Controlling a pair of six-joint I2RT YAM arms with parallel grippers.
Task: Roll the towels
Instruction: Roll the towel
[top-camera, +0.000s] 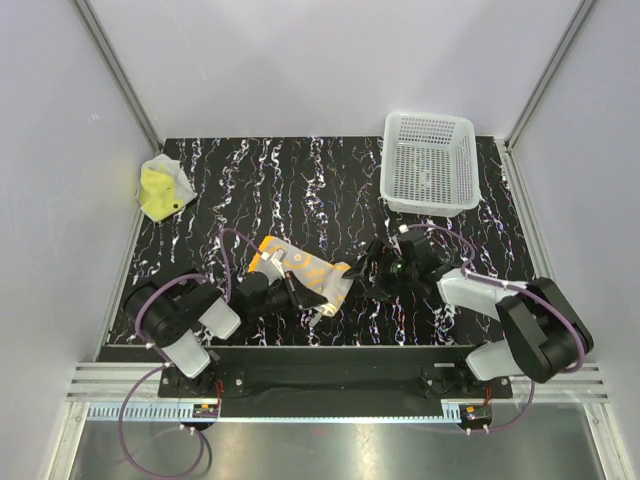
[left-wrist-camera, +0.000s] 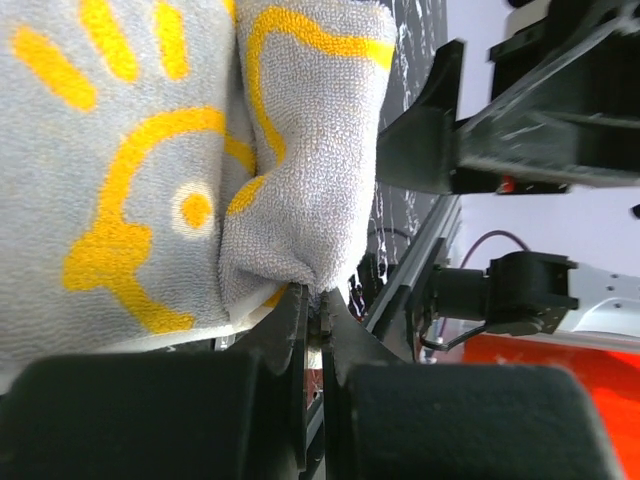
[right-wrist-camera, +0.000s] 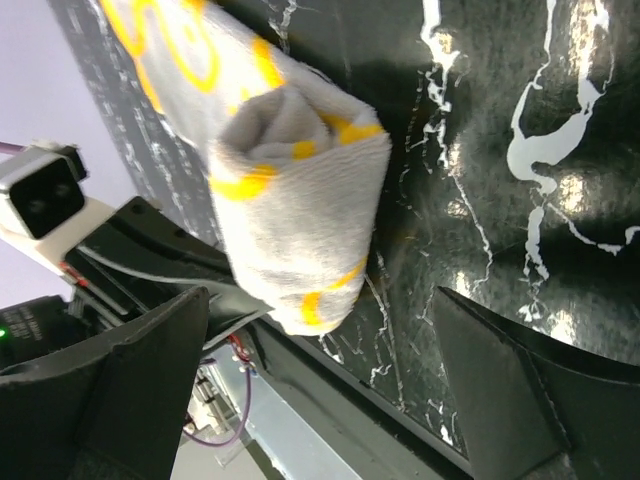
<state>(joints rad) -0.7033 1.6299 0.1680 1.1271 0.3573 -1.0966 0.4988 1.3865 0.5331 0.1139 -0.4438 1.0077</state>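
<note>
step: rolling orange towel (top-camera: 300, 272), part-rolled at centre of table (top-camera: 330, 180) | left gripper (left-wrist-camera: 318, 300): clamped on its rolled edge | right gripper (top-camera: 372, 262): gaping, empty, beside roll's end | how: tight pinch, even turns, brace loose end | yellow towel (top-camera: 160, 190): crumpled far-left, not yet rolled

White perforated basket (top-camera: 430, 201) at far right corner of black marbled tabletop (top-camera: 300, 190).

High rear overview; both wrist views close on the same towel (right-wrist-camera: 300, 200)
</note>
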